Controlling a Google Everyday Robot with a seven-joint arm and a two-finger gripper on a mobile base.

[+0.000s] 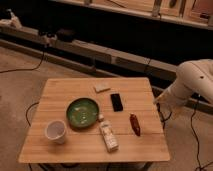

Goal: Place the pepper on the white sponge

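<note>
One slim, dark red pepper [135,124], elongated and tapered at both ends, is seen lying flat on the light wooden table [145,148], near its right edge, with its length running roughly front to back. It is kept well apart from the thin, off-white rectangular sponge [101,88], which lies near the far edge. A flat black rectangular slab [116,102] is placed between the two. To the left of the pepper, a long white bottle, a round green plate [83,112] and a white cup [55,131] are set out.

The dark two-finger gripper [161,107] is carried at the end of a bulky white arm [194,82] and is held just beyond the table's right edge, about level with the black slab. Its fingers are spread wide; nothing is held between them, and the pepper is not touched.

The arm is cut off by the right border. The fingertips are hard to separate from the dark cables and floor behind them, and whether the table edge is touched cannot be told.
</note>
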